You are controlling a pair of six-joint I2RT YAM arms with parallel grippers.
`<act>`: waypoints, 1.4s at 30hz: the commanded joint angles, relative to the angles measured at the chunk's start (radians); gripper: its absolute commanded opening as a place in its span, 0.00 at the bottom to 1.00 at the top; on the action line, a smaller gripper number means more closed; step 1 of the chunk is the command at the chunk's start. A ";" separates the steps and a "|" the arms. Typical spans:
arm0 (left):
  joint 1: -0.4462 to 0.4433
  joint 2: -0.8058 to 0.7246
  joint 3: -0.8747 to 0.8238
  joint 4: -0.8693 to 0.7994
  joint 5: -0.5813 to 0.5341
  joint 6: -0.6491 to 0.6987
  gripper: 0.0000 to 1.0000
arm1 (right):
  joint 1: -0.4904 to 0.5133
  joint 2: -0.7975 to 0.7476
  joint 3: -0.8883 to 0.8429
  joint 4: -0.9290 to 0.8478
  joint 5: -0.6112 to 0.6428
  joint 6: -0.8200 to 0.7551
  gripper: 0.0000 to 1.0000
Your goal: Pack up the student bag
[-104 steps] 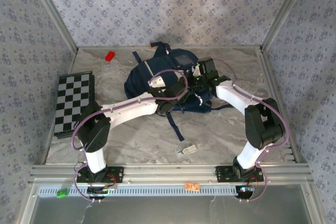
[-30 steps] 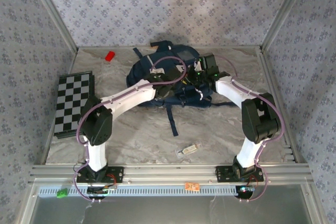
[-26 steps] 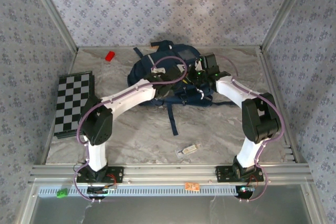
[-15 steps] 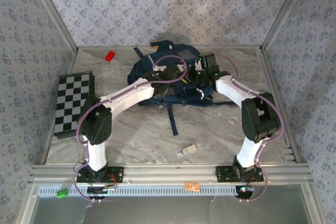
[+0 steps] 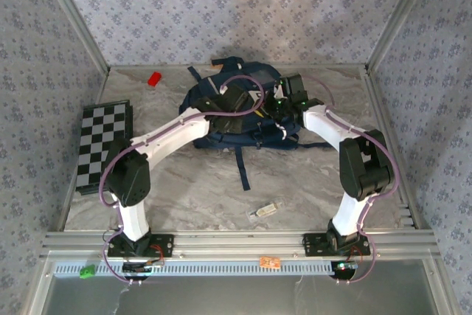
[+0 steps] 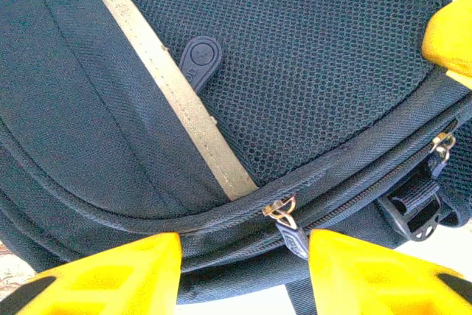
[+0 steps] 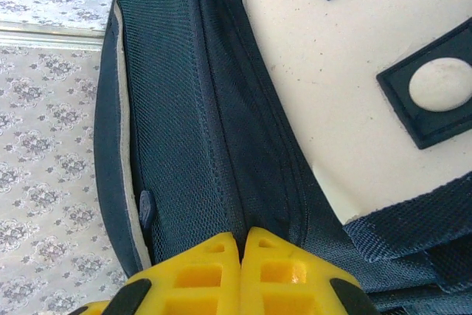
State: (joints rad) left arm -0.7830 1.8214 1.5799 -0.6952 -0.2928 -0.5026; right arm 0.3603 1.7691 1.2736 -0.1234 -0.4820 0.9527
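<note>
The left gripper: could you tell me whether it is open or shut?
Open: the left gripper's fingers stand apart, a zipper pull between them.

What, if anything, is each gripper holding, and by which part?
The right gripper is shut, apparently pinching a navy fabric seam of the student bag beside its white patch. The left gripper is open astride a zipper pull, holding nothing.

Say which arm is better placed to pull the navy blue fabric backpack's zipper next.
Probably left: the open left gripper straddles the metal zipper pull on the navy blue fabric backpack; the right gripper is shut against its side seam.
</note>
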 commanded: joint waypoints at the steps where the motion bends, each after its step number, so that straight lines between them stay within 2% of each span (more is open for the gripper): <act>1: -0.008 -0.027 -0.017 0.043 0.036 0.023 0.48 | 0.008 0.006 0.050 -0.008 0.003 -0.021 0.00; 6: -0.030 -0.013 -0.041 0.092 0.024 -0.109 0.48 | 0.016 0.011 0.054 -0.010 0.008 -0.020 0.00; 12: -0.055 0.006 -0.037 0.125 -0.067 -0.240 0.49 | 0.020 0.017 0.056 -0.008 0.008 -0.019 0.00; 16: -0.066 0.038 -0.014 0.083 -0.129 -0.346 0.46 | 0.021 0.021 0.056 0.000 0.002 -0.012 0.00; 20: -0.095 0.032 -0.031 0.077 -0.194 -0.385 0.45 | 0.016 0.021 0.056 0.001 -0.003 -0.014 0.00; 25: -0.101 0.045 -0.030 0.053 -0.198 -0.418 0.47 | 0.011 0.021 0.053 0.010 -0.012 -0.009 0.00; 32: -0.091 0.099 0.016 0.032 -0.232 -0.439 0.44 | 0.004 0.020 0.052 0.013 -0.021 -0.006 0.00; 42: -0.066 0.135 0.062 0.043 -0.247 -0.411 0.31 | 0.000 0.021 0.050 0.016 -0.026 -0.009 0.00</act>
State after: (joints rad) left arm -0.8597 1.9446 1.6009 -0.6548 -0.5114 -0.9318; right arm 0.3656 1.7851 1.2896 -0.1410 -0.4866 0.9531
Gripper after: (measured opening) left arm 0.318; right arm 0.051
